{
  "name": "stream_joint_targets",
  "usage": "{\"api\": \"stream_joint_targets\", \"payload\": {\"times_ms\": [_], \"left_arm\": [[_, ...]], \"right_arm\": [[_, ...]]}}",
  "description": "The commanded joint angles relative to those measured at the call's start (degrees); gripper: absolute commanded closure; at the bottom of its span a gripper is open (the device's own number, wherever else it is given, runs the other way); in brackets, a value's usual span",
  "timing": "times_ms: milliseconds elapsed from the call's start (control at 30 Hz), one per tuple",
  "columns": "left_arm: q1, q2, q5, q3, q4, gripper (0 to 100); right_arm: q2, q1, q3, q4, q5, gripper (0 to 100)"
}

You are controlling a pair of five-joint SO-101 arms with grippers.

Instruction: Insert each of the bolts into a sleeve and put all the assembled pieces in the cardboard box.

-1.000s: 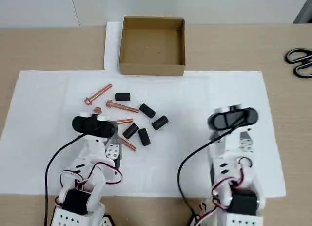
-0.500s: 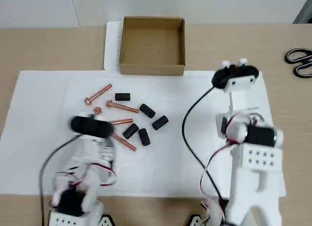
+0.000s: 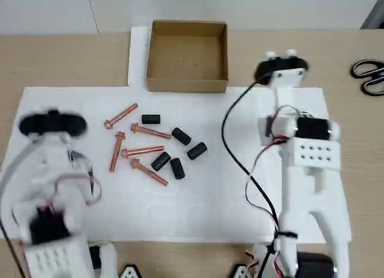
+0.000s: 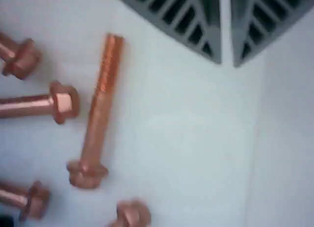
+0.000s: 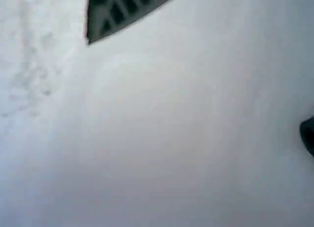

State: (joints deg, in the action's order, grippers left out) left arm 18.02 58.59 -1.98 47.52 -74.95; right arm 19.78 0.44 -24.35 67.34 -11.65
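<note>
Pale wood table (image 3: pixel 72 62) carries a white paper sheet (image 3: pixel 198 200), with the open cardboard box (image 3: pixel 187 84) at the sheet's far edge. Five copper bolts (image 3: pixel 143 151) and five black sleeves (image 3: pixel 181 135) lie loose mid-sheet, with no bolt in a sleeve. Scissors (image 3: pixel 367 77) are cut off at the right edge. The left arm (image 3: pixel 51 170) stands left of the bolts. Its left hand (image 4: pixel 226 60) hangs over bare paper beside them, pressed nearly together with a thin slit, pinching nothing. One bolt lies whole in its view, and the others are cropped. The right arm (image 3: pixel 303 146) reaches up beside the box. The right hand (image 5: pixel 122 11) shows as one dark corner, so spread or pressed together cannot be told. A dark shape (image 5: pixel 309 136) nearby is too cropped to name.
</note>
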Motion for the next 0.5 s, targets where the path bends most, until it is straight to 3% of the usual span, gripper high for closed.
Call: {"api": "stream_joint_targets", "payload": {"times_ms": [0, 100, 200, 467], "left_arm": [[-0.8, -33.6, 1.8, -23.1, -9.5, 99], [-0.8, -51.3, 1.8, -35.7, -19.6, 99], [-1.1, -61.3, 1.8, -42.9, -24.0, 99], [-12.0, -63.8, 0.9, -46.1, -25.5, 99]], "right_arm": [[-3.2, -2.6, 3.1, 0.4, 0.3, 79.3], [-6.0, -6.3, 3.1, 0.8, -4.1, 79.3], [-6.7, -10.2, 4.0, 0.8, -7.8, 79.3], [-6.5, -11.5, 7.2, 3.4, -10.5, 79.3]]}}
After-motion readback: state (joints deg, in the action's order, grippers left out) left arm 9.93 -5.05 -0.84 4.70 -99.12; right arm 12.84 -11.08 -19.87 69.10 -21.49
